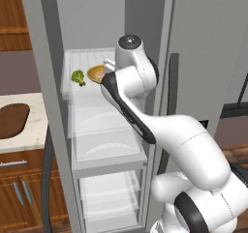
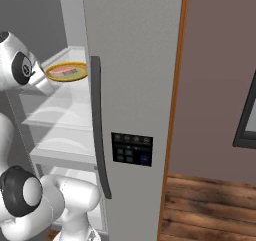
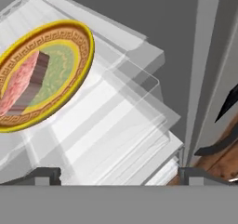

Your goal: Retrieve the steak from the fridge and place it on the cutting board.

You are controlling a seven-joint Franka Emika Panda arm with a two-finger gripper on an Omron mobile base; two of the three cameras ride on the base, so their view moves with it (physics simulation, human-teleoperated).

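A home kitchen is showing here. A tall grey fridge [image 1: 203,48] is standing open, its white interior holding clear shelves; a yellow-rimmed plate [image 3: 74,35] with a steak [image 3: 23,81] and a broccoli floret [image 1: 78,77] are sitting on the upper shelf. At nine o'clock, a pale stone counter [image 1: 34,123] is carrying a dark cutting board [image 1: 12,118] above wooden cabinets [image 1: 19,188]. Wood flooring [image 2: 210,205] is running at five o'clock.

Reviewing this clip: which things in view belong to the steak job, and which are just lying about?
Belong to the job:
steak, on its plate
fridge, door open
cutting board, on the counter beside the fridge
gripper, jaws apart, holding nothing

Just lying about:
broccoli, on the same shelf
yellow-rimmed plate under the steak
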